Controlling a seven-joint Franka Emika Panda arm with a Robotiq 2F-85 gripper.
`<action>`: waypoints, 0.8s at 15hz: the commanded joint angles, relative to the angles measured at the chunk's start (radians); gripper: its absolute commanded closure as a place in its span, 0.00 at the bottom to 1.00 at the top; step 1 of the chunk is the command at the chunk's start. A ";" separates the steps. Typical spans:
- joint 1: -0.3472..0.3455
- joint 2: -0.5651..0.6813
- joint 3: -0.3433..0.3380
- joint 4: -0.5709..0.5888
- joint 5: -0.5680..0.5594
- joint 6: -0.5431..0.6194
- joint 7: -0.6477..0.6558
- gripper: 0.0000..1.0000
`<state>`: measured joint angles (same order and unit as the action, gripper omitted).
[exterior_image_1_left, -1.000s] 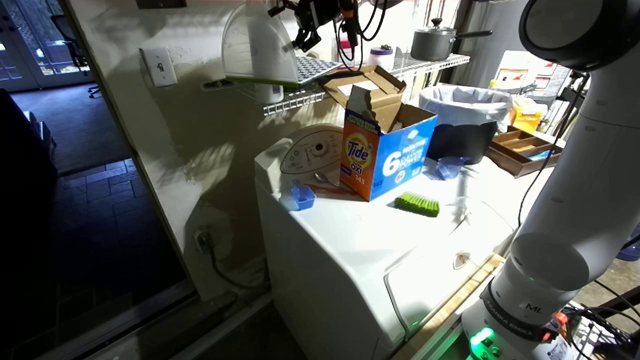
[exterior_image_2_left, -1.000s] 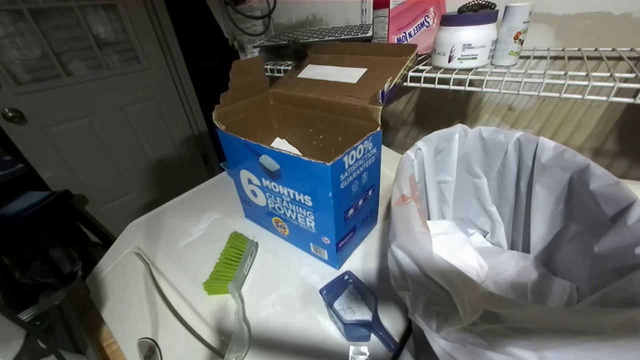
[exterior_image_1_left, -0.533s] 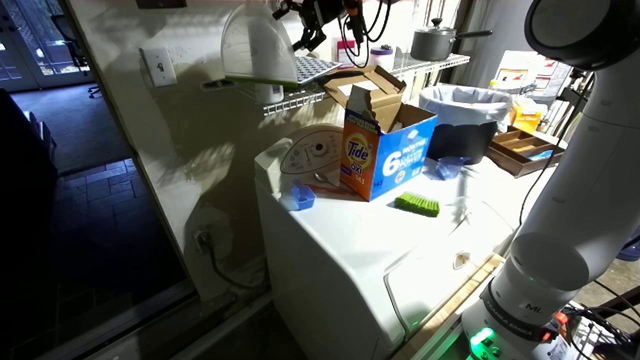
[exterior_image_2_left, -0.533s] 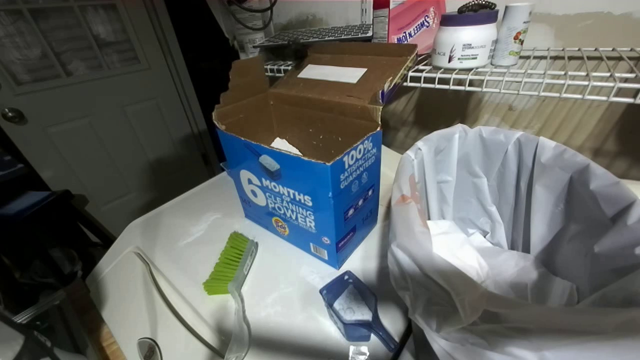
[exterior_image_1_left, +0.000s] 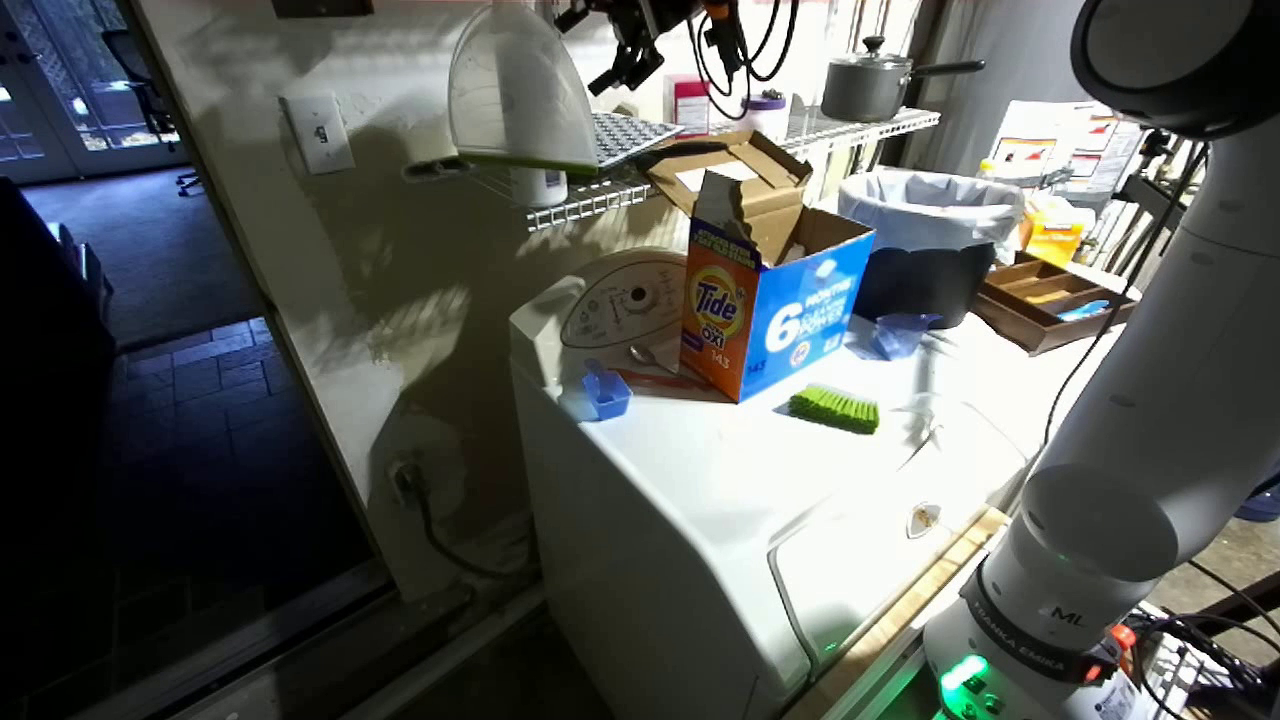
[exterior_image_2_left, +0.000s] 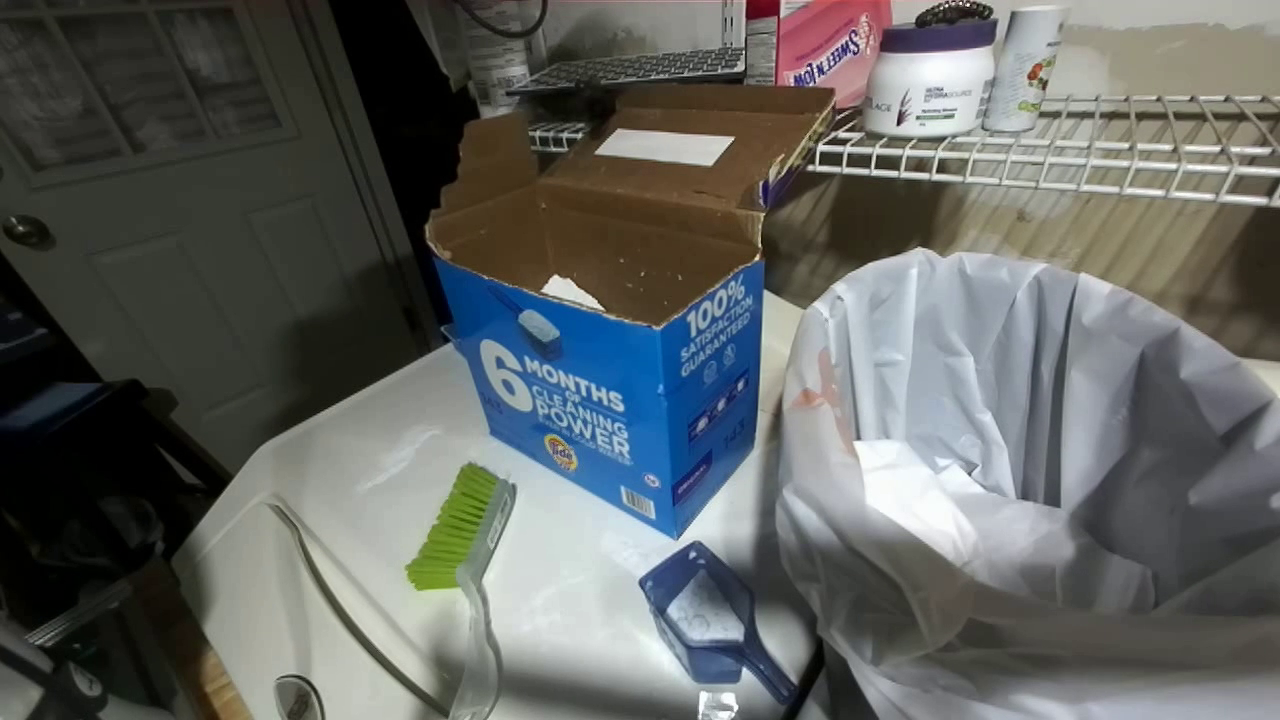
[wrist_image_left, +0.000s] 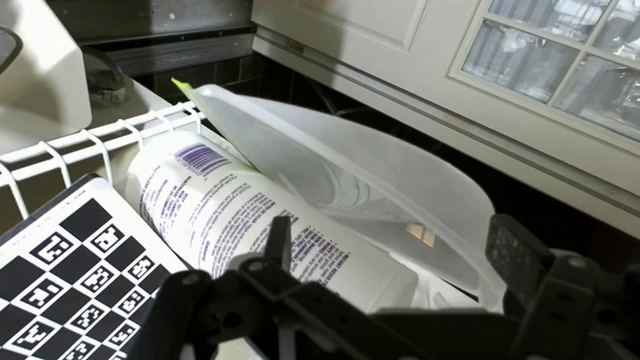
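My black gripper stands with its fingers wide apart in the wrist view. A translucent pan with a green lip runs from the shelf rail towards the right finger; whether they touch I cannot tell. A white bottle with purple print is beside the pan, partly behind the left finger. Nothing is gripped between the fingers. In an exterior view the gripper is at the upper right edge of the pan, which stands at the end of the wire shelf.
A checkered marker board lies beside the bottle. Below, on a white appliance, are an open Tide box, a green brush, blue scoops and a lined bin. A pot sits along the shelf.
The gripper and its cables have moved to the right and slightly up in an exterior view, the arm shifting the same way. The pan has moved very slightly right. The fingers remain apart.
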<state>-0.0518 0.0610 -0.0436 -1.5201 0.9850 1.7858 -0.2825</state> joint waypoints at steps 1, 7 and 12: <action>-0.004 -0.060 -0.002 -0.037 -0.036 0.019 -0.029 0.00; 0.000 -0.150 -0.003 -0.073 -0.111 0.014 -0.148 0.00; 0.011 -0.280 -0.007 -0.160 -0.164 0.049 -0.342 0.00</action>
<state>-0.0534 -0.1100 -0.0477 -1.5808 0.8602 1.7867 -0.5177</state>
